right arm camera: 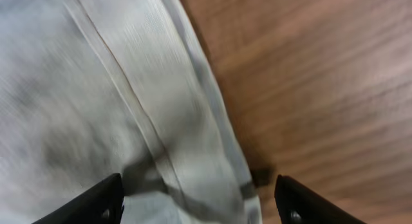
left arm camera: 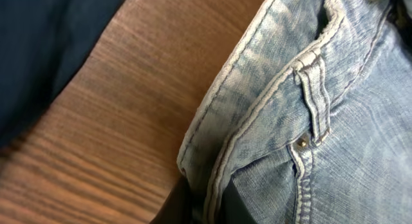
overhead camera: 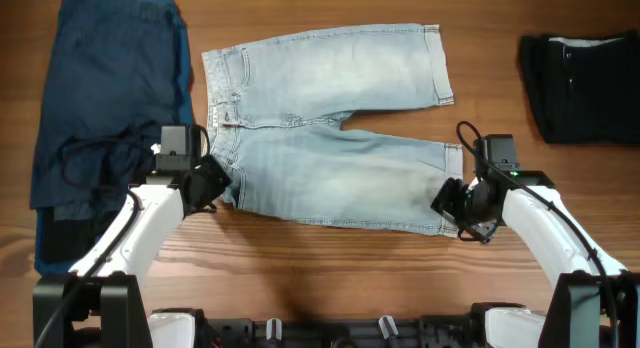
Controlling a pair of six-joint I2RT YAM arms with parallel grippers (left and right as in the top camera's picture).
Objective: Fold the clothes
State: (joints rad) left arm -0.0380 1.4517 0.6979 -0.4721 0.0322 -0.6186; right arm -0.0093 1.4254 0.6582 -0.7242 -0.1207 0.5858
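Observation:
Pale light-wash denim shorts point(overhead camera: 330, 138) lie flat on the wooden table, waistband to the left, legs spread to the right. My left gripper point(overhead camera: 212, 184) is at the near corner of the waistband. In the left wrist view its dark fingers point(left arm camera: 206, 208) are pinched on the waistband edge point(left arm camera: 257, 108). My right gripper point(overhead camera: 452, 203) is over the cuffed hem of the near leg. In the right wrist view its fingers point(right arm camera: 199, 198) are spread wide, with the cuff point(right arm camera: 167, 121) between them.
Dark navy garments point(overhead camera: 105, 98) lie piled at the far left, partly under my left arm. Another dark folded garment point(overhead camera: 582, 83) lies at the far right. Bare wooden table point(overhead camera: 320, 268) runs along the front edge.

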